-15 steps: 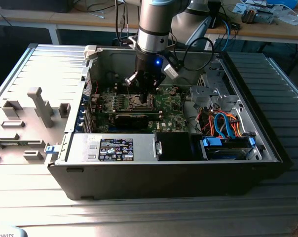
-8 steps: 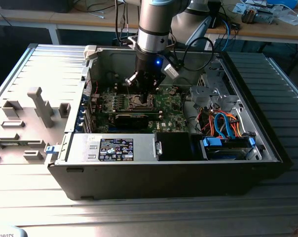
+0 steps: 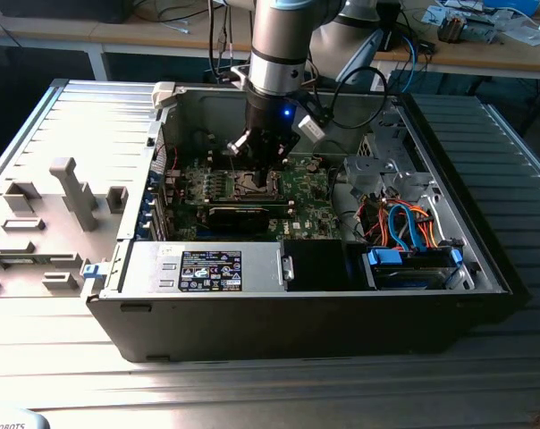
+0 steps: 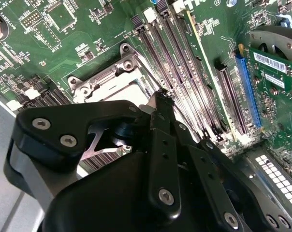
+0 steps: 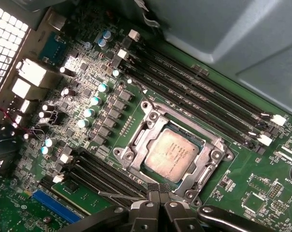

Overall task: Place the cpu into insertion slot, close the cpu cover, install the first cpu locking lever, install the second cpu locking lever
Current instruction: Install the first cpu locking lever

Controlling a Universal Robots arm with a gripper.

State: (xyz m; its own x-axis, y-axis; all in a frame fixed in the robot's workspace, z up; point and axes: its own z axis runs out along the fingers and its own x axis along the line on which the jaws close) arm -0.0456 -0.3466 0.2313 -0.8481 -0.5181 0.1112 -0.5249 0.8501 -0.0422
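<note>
Black gripper (image 5: 158,189), its fingertips pressed together on nothing, hangs just beside one insertion slot (image 5: 136,140) where one cpu (image 5: 172,153) sits under one closed cpu cover (image 5: 212,149).

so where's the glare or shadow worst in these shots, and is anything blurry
In the exterior view, bright light washes out the ribbed metal table on the view's left, while the case front is dark. In the first wrist view, the cpu reflects softly and reads clearly. In the second wrist view, the gripper looms dark and near, partly blocking the brightly lit insertion slot.
</note>
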